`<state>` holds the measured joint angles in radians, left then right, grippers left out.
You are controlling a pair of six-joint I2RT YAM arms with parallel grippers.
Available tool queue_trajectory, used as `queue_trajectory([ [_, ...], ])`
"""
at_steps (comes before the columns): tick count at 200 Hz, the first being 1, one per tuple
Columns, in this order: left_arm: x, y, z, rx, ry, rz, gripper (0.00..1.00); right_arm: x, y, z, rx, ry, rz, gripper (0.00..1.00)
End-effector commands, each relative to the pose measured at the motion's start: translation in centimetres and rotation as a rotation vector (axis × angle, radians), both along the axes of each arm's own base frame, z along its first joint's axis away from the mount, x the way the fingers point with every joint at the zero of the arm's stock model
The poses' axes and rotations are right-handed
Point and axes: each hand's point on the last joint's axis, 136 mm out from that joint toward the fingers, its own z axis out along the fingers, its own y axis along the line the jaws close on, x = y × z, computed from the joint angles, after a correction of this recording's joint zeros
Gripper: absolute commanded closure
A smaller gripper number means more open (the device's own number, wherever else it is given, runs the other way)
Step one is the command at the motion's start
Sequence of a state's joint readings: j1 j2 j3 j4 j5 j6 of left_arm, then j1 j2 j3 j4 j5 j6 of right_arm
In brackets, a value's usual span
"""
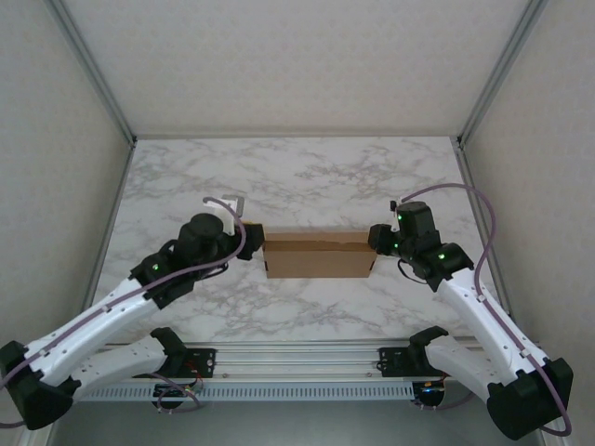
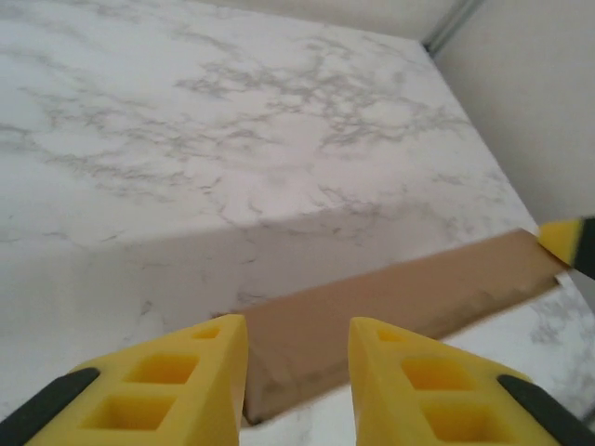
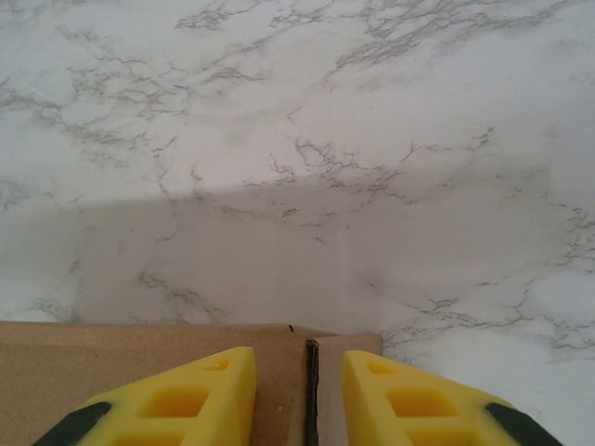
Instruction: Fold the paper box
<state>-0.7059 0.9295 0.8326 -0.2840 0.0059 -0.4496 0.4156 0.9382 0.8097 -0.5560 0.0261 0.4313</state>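
Plain brown paper box at mid-desk, flat on the surface, long axis L-to-R, approx. centred between the two arms. Unprinted cardboard, shallow rectangular shape, matte top face. From the right wrist cam: thin dark slit running in from the far edge near the R end, w/ a small nick just beside it. Long edges straight, corners square. At the L end, left gripper; at the R end, right gripper; fingertips over the cardboard at each end. Yellow fingers parted a little on both, cardboard visible through the gap, nothing pinched between. Plenty of bare desk beyond the box's far edge, some more in front and to either side past the arms. White marble-look top w/ grey veins, soft shadow just past the box on the far side. Pale panel walls on three sides, aluminium frame posts at the back corners, metal rail along the near edge by the arm bases.
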Motion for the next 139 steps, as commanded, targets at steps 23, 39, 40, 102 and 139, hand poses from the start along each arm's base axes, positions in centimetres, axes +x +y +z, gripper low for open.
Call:
queue_trajectory([
  [23, 1.3, -2.6, -2.1, -0.094, 0.095, -0.075, 0.68, -1.0, -0.7, -2.1, -0.034, 0.067, -0.008, 0.69],
  [39, 1.4, -2.7, -3.0, -0.097, 0.113, -0.074, 0.70, -1.0, -0.7, -2.1, -0.031, 0.064, -0.012, 0.69],
  [40, 1.3, -2.7, -3.1, -0.097, 0.115, -0.073, 0.70, -1.0, -0.7, -2.0, -0.031, 0.062, -0.012, 0.69],
  [102, -0.1, -1.6, -7.5, -0.114, 0.187, -0.040, 0.78, -1.1, -0.8, -2.4, -0.035, 0.063, -0.015, 0.69],
  [139, -1.0, -0.6, -9.3, -0.120, 0.212, -0.012, 0.79, -1.2, -0.9, -2.7, -0.032, 0.068, -0.017, 0.70],
])
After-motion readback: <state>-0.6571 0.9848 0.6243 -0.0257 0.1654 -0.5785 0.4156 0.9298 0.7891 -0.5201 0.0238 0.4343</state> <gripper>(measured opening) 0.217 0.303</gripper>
